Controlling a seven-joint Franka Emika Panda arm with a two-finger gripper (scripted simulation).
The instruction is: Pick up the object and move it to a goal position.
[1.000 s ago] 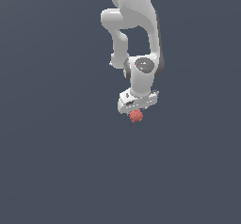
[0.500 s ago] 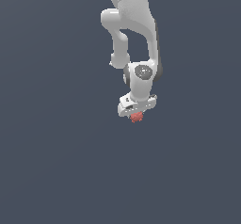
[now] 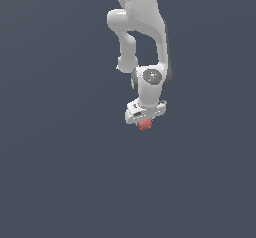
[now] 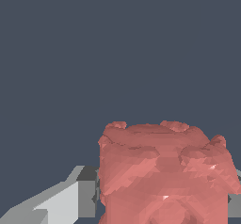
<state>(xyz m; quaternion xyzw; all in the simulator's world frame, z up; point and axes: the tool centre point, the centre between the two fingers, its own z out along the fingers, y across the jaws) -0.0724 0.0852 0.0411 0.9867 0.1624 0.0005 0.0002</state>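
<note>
In the exterior view my hand (image 3: 145, 118) points down with the red object (image 3: 145, 125) gripped at its tip, so I judge the pick done and the carry left; no goal marker shows. Around is plain dark grey.

In the wrist view the object (image 4: 162, 171) fills the space beside one finger (image 4: 70, 202), against that flat grey.
</note>
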